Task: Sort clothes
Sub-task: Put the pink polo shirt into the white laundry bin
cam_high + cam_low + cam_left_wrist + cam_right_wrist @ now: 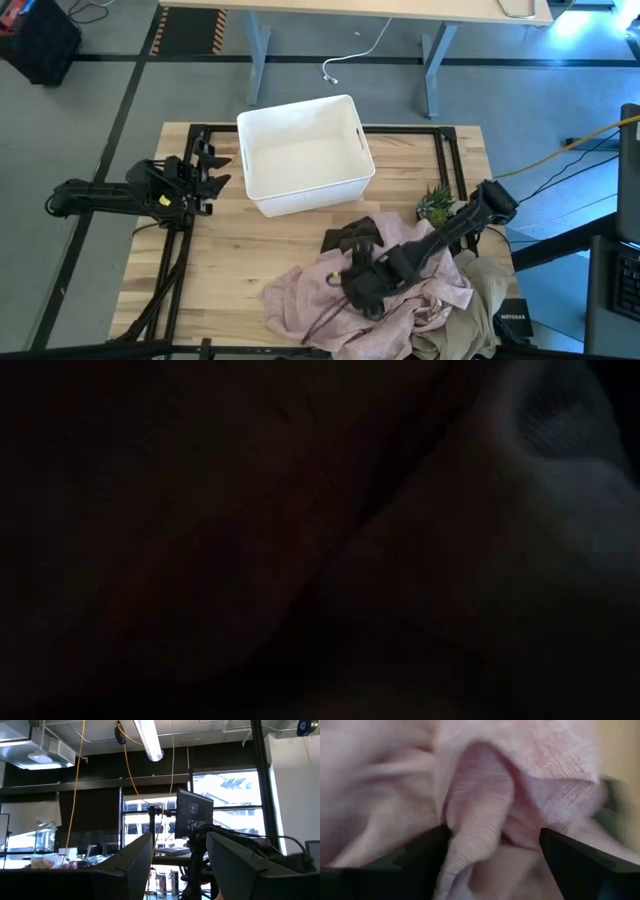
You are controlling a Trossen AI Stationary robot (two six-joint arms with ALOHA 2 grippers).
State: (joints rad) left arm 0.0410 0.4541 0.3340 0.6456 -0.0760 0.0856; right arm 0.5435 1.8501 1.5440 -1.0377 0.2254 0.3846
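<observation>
High view: a pale wooden table (pixel 250 250) fills the middle of the frame. A white rectangular plastic bin (pixel 305 155) sits at its upper centre. At lower right lies a heap of soft clothes: a pale pink fabric garment (pixel 320 300) spreads across the lower middle, a black garment (pixel 350 238) lies just above it, and a beige-khaki garment (pixel 480 290) is bunched at the right edge of the heap. A small green spiky plant (pixel 436 205) stands just above the heap, right of the bin. The right gripper (pixel 362 292) reaches in from the right and is down on the pink garment. The left gripper (pixel 212 172) rests at centre left, beside the bin's left wall and well apart from the clothes.

Low view: almost wholly dark; folds of cloth fill the frame, too dim to tell which garment.

Left wrist view: two dark fingers (pixel 132 865) rise from the bottom with a wide gap between them and nothing in it. Beyond is a room with windows and a monitor.

Right wrist view: pink ribbed fabric fills the frame. The two dark fingers (pixel 420 855) stand wide apart at the bottom corners, and a raised fold of the pink garment stands between them, touching the left finger; the right one stands clear of it.
</observation>
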